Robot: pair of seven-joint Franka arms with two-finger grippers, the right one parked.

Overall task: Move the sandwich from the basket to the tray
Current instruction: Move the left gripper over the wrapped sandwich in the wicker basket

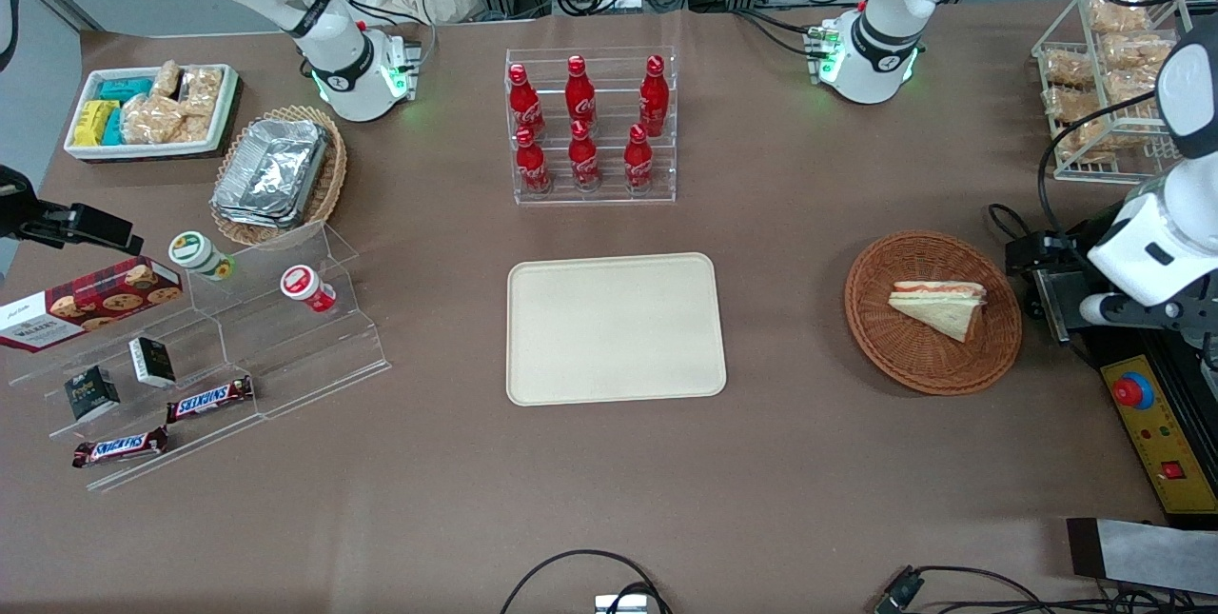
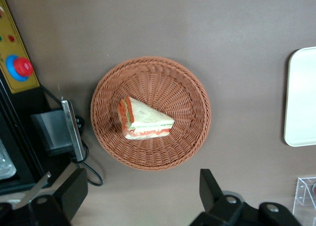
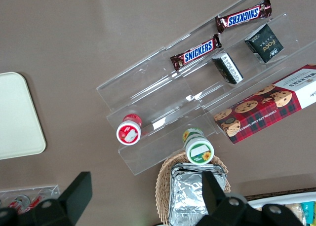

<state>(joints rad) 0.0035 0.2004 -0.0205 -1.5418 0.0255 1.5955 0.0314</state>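
1. My gripper (image 2: 140,196) hovers spread and empty, high above the basket (image 2: 197,132).
2. The sandwich (image 2: 144,120) lies in the basket, straight below; the tray (image 1: 533,376) waits toward the parked arm.

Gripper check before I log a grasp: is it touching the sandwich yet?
Apart. In the left wrist view the gripper hangs open above the basket, with bare table showing between it and the sandwich.

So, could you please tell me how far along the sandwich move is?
Nothing is done yet: the sandwich lies in the basket, and the tray is bare. The claw is open above the basket, holding nothing. Grasping, carrying and placing all remain.
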